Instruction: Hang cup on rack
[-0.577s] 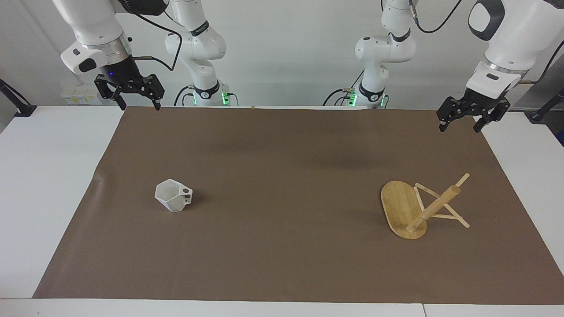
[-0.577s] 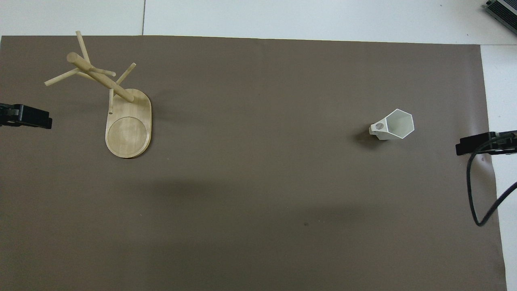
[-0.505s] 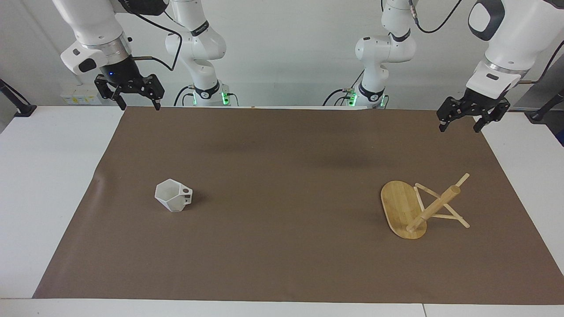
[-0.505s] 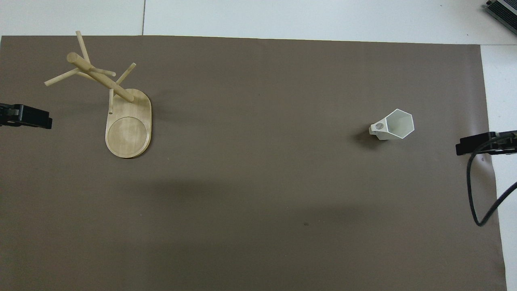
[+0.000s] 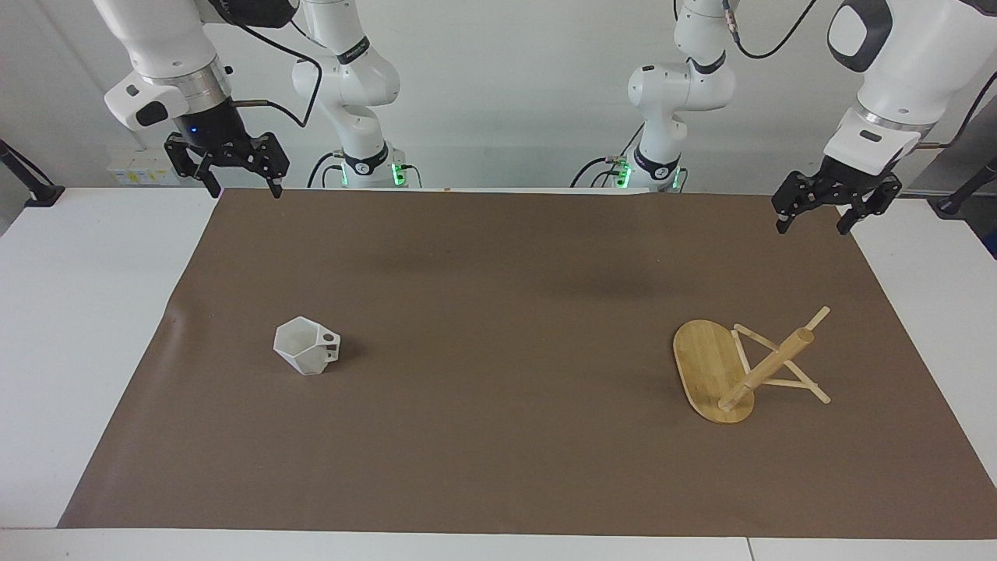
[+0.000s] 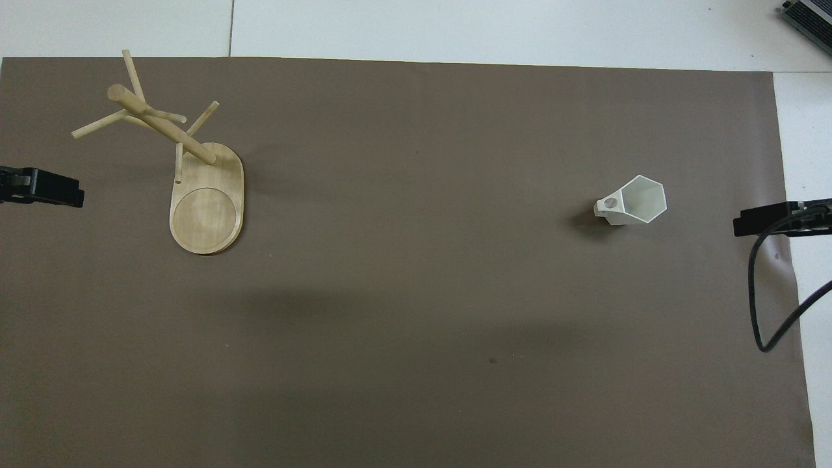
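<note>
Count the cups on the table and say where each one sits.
1. The cup stands alone on the brown mat toward the right arm's end, apart from the rack. Nothing in view could hide another.

My cup [image 6: 638,201] stands upright on the brown mat [image 6: 416,292] toward my right arm's end; the rack [image 6: 195,175] stands well apart toward my left arm's end.

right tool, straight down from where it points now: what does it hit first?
Probably just the brown mat near its edge. The right tool, open, points down, well clear of the cup. Depth is uncertain.
</note>
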Motion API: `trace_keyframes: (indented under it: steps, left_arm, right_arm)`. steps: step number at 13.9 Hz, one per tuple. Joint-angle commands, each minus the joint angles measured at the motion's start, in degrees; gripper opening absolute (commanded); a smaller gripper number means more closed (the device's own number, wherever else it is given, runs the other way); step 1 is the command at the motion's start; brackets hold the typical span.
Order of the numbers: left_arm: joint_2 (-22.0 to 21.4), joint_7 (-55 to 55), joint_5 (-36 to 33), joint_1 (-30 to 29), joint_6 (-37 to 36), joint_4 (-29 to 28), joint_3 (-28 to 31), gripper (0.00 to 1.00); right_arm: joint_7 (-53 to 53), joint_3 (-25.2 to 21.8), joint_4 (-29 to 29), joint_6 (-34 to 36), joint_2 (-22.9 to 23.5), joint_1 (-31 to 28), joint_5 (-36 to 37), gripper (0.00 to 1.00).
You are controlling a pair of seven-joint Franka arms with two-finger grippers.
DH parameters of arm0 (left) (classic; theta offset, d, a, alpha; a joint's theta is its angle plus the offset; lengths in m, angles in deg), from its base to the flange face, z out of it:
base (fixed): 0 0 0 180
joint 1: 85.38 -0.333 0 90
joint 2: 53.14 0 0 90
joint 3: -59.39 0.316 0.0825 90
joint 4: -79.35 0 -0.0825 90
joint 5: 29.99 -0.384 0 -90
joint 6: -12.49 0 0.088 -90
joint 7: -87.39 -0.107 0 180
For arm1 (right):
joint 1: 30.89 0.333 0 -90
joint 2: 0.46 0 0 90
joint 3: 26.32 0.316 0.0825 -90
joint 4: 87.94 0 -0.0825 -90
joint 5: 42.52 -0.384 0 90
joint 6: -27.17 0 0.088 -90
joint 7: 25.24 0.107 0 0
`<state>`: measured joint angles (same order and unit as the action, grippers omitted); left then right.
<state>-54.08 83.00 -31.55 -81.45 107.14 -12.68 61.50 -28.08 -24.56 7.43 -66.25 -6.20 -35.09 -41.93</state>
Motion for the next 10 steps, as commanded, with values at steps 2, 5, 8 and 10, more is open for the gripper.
trace_keyframes:
  steps: [2, 5, 8, 10]
  left_arm:
    - [-1.2, -0.4, 0.2, -0.2, 0.2, -1.5, 0.1, 1.0]
    - [-1.2, -0.4, 0.2, -0.2, 0.2, -1.5, 0.1, 1.0]
    - [-1.2, -0.4, 0.2, -0.2, 0.2, -1.5, 0.1, 1.0]
    - [-1.2, -0.4, 0.2, -0.2, 0.2, -1.5, 0.1, 1.0]
  right_arm:
    - [-5.1, -0.2, 1.8, -6.8, 1.9, -0.3, 0.1, 1.0]
    - [-6.3, -0.7, 2.2, -12.5, 5.9, -0.5, 0.3, 1.0]
    - [-6.7, -1.2, 2.5, -18.7, 11.0, -0.8, 0.3, 1.0]
    - [-6.7, -1.2, 6.4, -24.6, 12.0, -0.7, 0.4, 1.0]
